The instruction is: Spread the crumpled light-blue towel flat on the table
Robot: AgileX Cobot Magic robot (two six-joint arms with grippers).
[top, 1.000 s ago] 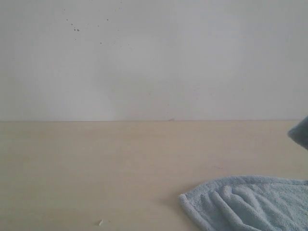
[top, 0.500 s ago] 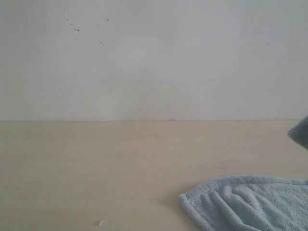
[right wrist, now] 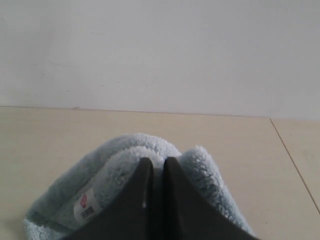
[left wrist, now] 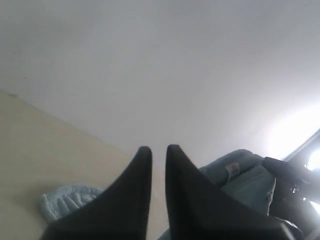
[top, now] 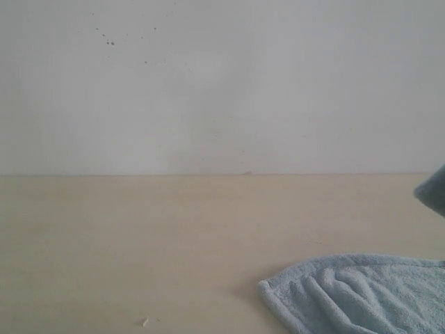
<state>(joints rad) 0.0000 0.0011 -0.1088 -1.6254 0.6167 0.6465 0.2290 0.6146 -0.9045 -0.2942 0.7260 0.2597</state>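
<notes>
Pinching a fold of the towel (right wrist: 125, 167), the right end effector (right wrist: 159, 161) has its two dark fingers squeezed almost together, and the fluffy light-blue cloth bulges out on both sides of the tips. A small white label (right wrist: 87, 207) sits on the cloth just beside that grip. The left end effector (left wrist: 158, 149) is closed down to a thin slit too, but it's got nothing in it, mostly bench (left wrist: 160, 75) showing through the gap. Further out, the exterior view has the rest of the towel (top: 361, 296) lying rumpled on the bench (top: 139, 243) in the near right corner, ridges and folds all over it, with one bit of it lifted clear of the bench at the right edge. Near the front edge there's a tiny speck (top: 144, 321) on the bench, well apart from the cloth.
</notes>
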